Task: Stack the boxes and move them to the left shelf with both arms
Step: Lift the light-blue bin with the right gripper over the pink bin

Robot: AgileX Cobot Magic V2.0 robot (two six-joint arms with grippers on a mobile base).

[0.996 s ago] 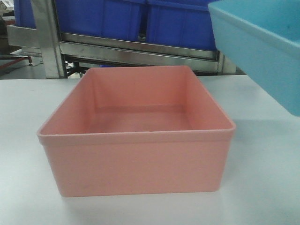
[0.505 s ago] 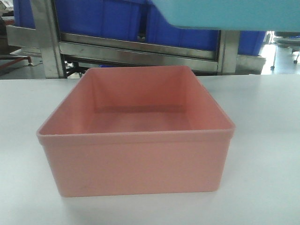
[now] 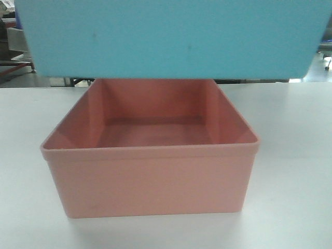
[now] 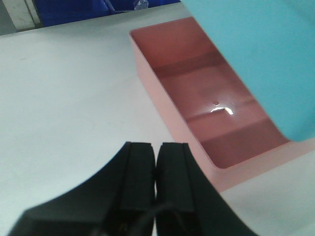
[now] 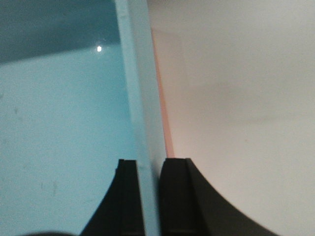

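The salmon pink box (image 3: 150, 155) stands open-top on the grey-white table (image 3: 290, 155). The light blue box (image 3: 171, 39) hangs in the air high over the pink box, hiding its far rim, filling the top of the front view. My right gripper (image 5: 148, 164) is shut on the blue box's side wall (image 5: 142, 123), one finger inside, one outside. My left gripper (image 4: 156, 147) is shut and empty, above the table to the left of the pink box (image 4: 206, 108). The blue box (image 4: 266, 59) overhangs the pink box's right side there. The left shelf is out of view.
A thin strip of the pink box rim (image 5: 162, 113) shows beside the blue wall in the right wrist view. Dark blue bins (image 4: 74, 10) stand beyond the table's far edge. Bare table (image 4: 64, 98) lies left of the pink box.
The light blue box has moved from the upper right leftward and down, and now spans the top of the front view over the pink box. The pink box has not moved.
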